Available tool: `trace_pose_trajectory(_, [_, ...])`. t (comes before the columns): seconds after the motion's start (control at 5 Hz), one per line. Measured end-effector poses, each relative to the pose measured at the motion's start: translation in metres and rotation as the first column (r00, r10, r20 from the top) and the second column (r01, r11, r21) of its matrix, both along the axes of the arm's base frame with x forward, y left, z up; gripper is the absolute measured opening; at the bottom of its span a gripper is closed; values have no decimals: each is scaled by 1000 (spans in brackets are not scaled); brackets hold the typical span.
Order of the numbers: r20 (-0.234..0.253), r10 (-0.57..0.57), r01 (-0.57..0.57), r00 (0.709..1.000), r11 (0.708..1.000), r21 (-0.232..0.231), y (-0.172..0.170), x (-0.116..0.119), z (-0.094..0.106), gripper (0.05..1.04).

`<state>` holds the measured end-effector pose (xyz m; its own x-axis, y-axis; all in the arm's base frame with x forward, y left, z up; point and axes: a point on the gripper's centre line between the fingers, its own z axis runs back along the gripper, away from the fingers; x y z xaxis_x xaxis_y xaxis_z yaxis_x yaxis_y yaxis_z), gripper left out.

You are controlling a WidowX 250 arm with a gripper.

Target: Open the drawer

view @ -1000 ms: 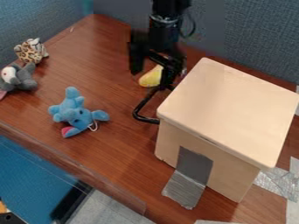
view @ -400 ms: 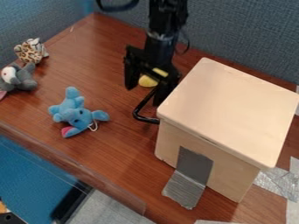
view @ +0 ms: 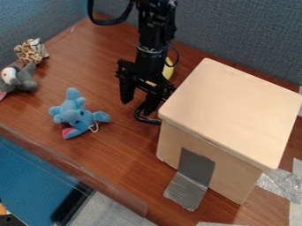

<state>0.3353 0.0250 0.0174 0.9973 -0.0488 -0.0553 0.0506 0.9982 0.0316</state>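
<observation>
On the bench (view: 112, 152), the wooden drawer box (view: 233, 110) stands toward three o'clock. The hand (view: 136, 105) hangs open at its ten o'clock; a blue plush (view: 77, 114) lies at nine, and the box's black handle (view: 147, 120) juts toward nine.

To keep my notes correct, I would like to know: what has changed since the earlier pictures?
The gripper has moved downward and slightly left in the view, closer to the black handle; nothing was visibly gripped or let go. The handle, wooden box and blue toy stayed in place.
</observation>
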Motion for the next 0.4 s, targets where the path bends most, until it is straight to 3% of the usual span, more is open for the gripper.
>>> trace_pose_trajectory(0.2, [1,-5,5,1000,1000,8,5,0,0,379])
trace_pose_trajectory(0.4, [8,32,-32,999,999,29,29,0,3,178])
